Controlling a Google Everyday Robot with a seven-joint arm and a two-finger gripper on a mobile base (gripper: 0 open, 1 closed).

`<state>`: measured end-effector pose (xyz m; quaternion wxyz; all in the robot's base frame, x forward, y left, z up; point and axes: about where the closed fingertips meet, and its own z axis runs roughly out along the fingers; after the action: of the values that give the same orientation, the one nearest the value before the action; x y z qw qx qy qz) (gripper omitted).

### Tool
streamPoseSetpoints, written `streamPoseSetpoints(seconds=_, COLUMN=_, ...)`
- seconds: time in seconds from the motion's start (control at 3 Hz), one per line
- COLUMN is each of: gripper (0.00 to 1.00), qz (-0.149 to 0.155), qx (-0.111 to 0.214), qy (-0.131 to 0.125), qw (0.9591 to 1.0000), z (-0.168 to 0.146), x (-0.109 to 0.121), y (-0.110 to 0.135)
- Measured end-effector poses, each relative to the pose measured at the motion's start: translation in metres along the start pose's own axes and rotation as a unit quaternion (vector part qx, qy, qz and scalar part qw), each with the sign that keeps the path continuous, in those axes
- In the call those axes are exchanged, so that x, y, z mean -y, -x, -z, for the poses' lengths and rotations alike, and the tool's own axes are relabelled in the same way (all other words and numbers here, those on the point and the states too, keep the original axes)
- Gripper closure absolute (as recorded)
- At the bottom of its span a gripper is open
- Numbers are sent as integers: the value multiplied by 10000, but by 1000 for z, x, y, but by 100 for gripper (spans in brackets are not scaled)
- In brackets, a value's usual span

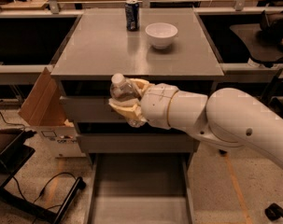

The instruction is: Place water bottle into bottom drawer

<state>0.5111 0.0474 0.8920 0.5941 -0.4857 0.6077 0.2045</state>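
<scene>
The water bottle (121, 91), clear with a white cap, is held in my gripper (130, 101). The gripper's cream fingers (123, 109) are shut around the bottle's body. It hangs in front of the grey cabinet's upper drawer fronts, left of centre, above the bottom drawer. The bottom drawer (140, 190) is pulled out below, a wide grey tray with a bare floor. My white arm (225, 120) reaches in from the right.
A dark blue soda can (131, 15) and a white bowl (161, 34) stand at the back of the cabinet top (99, 50). An open cardboard box (43, 107) sits left of the cabinet. Cables and a black frame (38, 195) lie on the floor at left.
</scene>
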Motion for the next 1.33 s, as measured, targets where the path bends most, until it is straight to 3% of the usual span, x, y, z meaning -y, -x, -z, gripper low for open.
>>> streamPoseSetpoints(seconds=0.33, gripper=100, qz=8, qx=11, qy=32, qw=10000, z=-3, x=-2, y=2)
streamPoseSetpoints(seconds=0.67, gripper=100, qz=-123, qx=-117, qy=73, qw=9998, z=-10, x=-18, y=-29)
streamPoseSetpoints(seconds=1.0, gripper=100, qz=-177, qx=-208, qy=194, qw=9994, z=-17, x=-43, y=-73)
streamPoseSetpoints(seconds=1.33, gripper=100, qz=-287, qx=-85, qy=389, qw=9988, z=-28, x=-74, y=-139)
